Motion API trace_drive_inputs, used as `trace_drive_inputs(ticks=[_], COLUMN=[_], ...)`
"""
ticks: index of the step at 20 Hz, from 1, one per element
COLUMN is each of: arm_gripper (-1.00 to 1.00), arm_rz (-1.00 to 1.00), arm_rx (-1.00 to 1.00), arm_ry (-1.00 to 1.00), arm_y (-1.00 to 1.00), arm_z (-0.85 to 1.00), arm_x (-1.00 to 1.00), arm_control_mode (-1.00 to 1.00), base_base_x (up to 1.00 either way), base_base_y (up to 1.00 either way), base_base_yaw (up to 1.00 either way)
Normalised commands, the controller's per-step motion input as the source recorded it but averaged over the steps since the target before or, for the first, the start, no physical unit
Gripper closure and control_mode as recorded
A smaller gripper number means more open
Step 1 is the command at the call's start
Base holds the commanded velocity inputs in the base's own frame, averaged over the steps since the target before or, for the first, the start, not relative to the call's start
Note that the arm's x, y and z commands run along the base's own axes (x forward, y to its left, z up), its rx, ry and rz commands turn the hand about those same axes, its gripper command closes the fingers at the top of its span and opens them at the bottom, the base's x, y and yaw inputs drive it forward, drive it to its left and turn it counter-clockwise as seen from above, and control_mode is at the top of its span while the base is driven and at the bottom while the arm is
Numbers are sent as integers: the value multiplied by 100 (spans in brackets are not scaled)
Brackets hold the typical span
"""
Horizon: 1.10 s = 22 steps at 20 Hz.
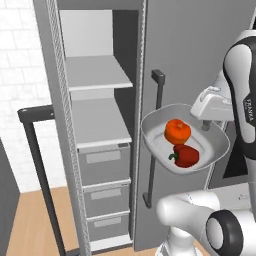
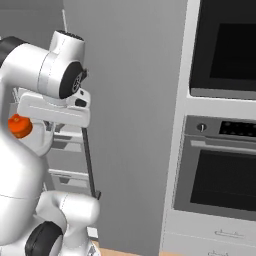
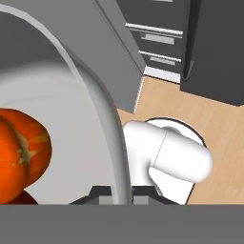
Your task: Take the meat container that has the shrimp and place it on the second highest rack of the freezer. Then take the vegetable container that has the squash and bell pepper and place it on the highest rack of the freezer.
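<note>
Left base view, "FRANKA" lettering on arm (image 1: 248,111), fingers (image 3: 120,192) pinching container (image 1: 155,142) rim

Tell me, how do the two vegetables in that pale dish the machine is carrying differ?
The squash is bright orange, round and ribbed like a small pumpkin; the bell pepper is darker red, lumpier, with a green stem. The squash sits farther back in the container, the bell pepper nearer the front rim. Both lie loose in the same container, side by side and similar in size.

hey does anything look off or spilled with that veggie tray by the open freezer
Nothing spilled. The gripper is shut on the tray's rim; the squash and pepper sit inside it. The tray tilts somewhat in midair.
</note>
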Motion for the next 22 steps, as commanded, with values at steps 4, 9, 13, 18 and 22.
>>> trace_drive_inputs(ticks=[4,9,13,18,22], arm_gripper=[100,100,100,100,100], arm_rz=[0,-14,-29,-56,-69], arm_rx=[0,0,2,17,18], arm_ry=[0,0,0,0,0], arm_y=[0,36,44,27,38], arm_z=[0,0,3,0,4], arm_x=[0,30,34,42,34], arm_control_mode=[100,-100,-100,-100,-100], base_base_x=[21,0,0,0,0], base_base_y=[49,0,0,0,0], base_base_yaw=[-14,0,0,0,0])
